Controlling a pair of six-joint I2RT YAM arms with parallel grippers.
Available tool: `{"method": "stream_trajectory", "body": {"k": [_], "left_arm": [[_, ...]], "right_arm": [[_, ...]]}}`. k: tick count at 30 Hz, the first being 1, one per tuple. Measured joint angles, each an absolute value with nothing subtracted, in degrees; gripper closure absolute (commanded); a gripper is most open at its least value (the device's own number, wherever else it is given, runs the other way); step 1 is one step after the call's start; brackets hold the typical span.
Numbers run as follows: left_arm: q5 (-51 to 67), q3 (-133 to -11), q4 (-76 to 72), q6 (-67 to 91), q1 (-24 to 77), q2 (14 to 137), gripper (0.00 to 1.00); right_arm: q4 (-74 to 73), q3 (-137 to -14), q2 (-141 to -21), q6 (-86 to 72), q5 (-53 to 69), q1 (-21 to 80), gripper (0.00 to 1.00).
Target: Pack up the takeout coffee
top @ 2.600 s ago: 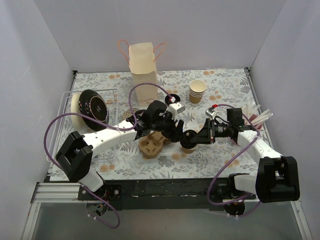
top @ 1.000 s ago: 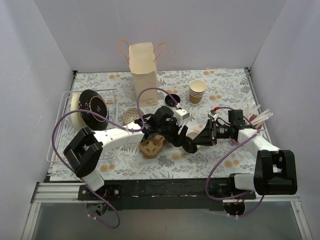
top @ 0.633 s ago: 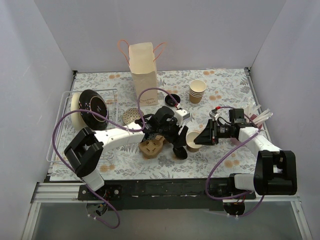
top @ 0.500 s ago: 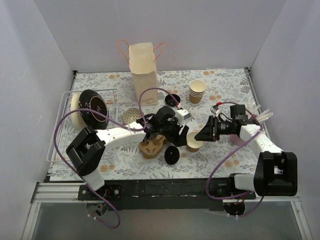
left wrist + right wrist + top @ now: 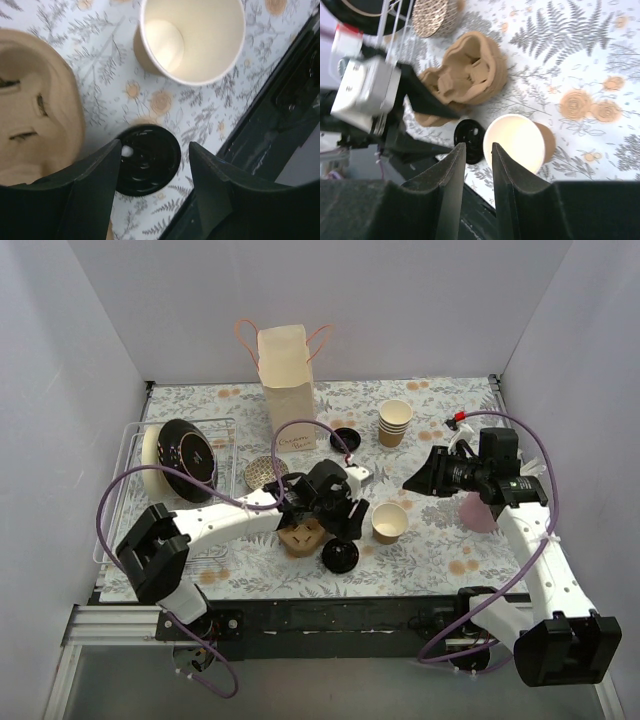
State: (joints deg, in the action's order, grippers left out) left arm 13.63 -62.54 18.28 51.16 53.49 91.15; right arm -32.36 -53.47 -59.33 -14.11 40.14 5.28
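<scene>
The cream-tan paper cup (image 5: 388,523) stands upright and lidless on the table. Its round black lid (image 5: 340,554) lies flat beside it, to the left and nearer. My left gripper (image 5: 348,523) is open and empty, hovering over the lid; in the left wrist view the lid (image 5: 147,160) lies between my spread fingers (image 5: 95,190), with the cup (image 5: 192,40) beyond. My right gripper (image 5: 412,483) is raised to the cup's right, empty, its jaws slightly apart. The right wrist view shows the cup (image 5: 515,142) and lid (image 5: 469,135) below.
The brown pulp cup carrier (image 5: 302,533) sits left of the lid, under my left arm. A paper bag (image 5: 285,375) stands at the back, with a cup stack (image 5: 394,423) and a spare black lid (image 5: 345,437) nearby. A dish rack (image 5: 130,440) stands left.
The black lid came off the cup and dropped onto the table. My right gripper let go of the cup and pulled back up and right. My left gripper moved slightly left.
</scene>
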Motion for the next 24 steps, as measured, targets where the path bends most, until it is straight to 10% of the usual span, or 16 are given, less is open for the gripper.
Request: {"method": "stream_trajectory", "body": {"k": [15,19,24], "left_arm": [[4.7,-57.4,25.5,52.7,65.3,97.2,0.57],[4.1,-57.3,23.9,53.0,65.7,97.2,0.92],[3.4,-57.3,24.1,52.7,66.0,96.8,1.00]], "right_arm": [[-31.8,-53.5,-53.5,-16.1,27.5,5.3,0.64],[-31.8,-53.5,-52.2,-16.0,26.1,5.3,0.64],[-31.8,-53.5,-51.4,-15.1,25.8,5.3,0.60]]}}
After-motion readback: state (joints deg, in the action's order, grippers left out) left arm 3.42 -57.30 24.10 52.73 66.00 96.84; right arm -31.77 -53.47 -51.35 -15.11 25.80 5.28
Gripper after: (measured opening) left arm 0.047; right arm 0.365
